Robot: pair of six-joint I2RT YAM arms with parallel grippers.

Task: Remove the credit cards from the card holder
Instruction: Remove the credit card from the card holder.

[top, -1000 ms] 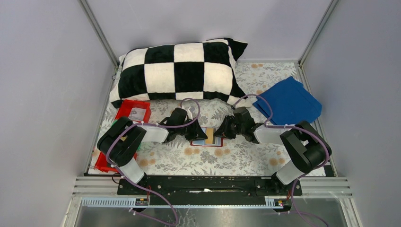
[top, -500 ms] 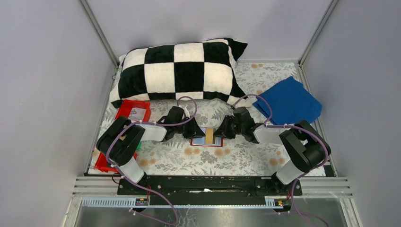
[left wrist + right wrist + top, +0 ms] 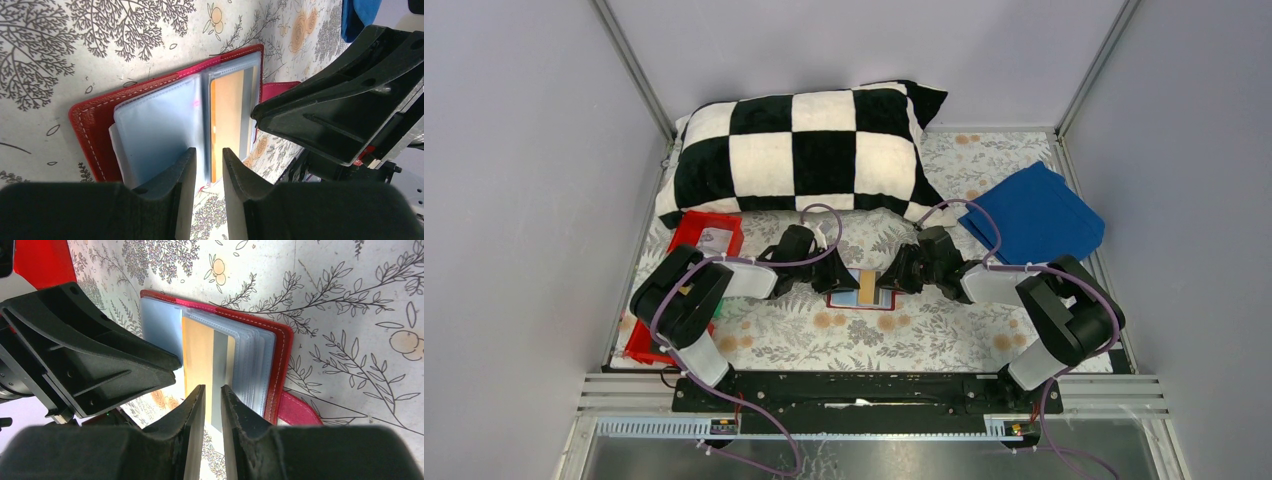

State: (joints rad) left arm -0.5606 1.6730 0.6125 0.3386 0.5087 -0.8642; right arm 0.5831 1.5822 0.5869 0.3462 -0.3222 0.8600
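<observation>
Card holder (image 3: 95, 125) lies open and flat on the floral table cover (image 3: 904, 335), near the table's middle, between the two arms. Red outer cover is underneath, with pale blue-grey clear sleeves (image 3: 250, 360) layered on top. Short red strap tab (image 3: 300, 410) sticks out from the holder's edge on the right arm's side.

Left gripper (image 3: 207, 155): reaches in from the left. Fingers are drawn close together and straddle the fold between the blank left-hand sleeve and the sleeve with the card. A narrow gap is still open between them, so they are not clamped on the holder.

Right gripper (image 3: 213, 390): reaches in from the right and faces the left one, the two heads just beside each other over the holder. Fingers are slightly apart over the end of a yellowish credit card (image 3: 200, 350) that lies in the top sleeve of the right-hand stack. The card has a grey stripe along one long side. Lettering on it cannot be made out in either wrist view.

Surroundings:
- Black-and-white checked pillow (image 3: 799, 150) lies across the far side.
- Folded blue cloth (image 3: 1034, 215) is at the far right, well apart from the holder.
- Red tray (image 3: 709, 235) is at the left, just in front of the pillow.
</observation>
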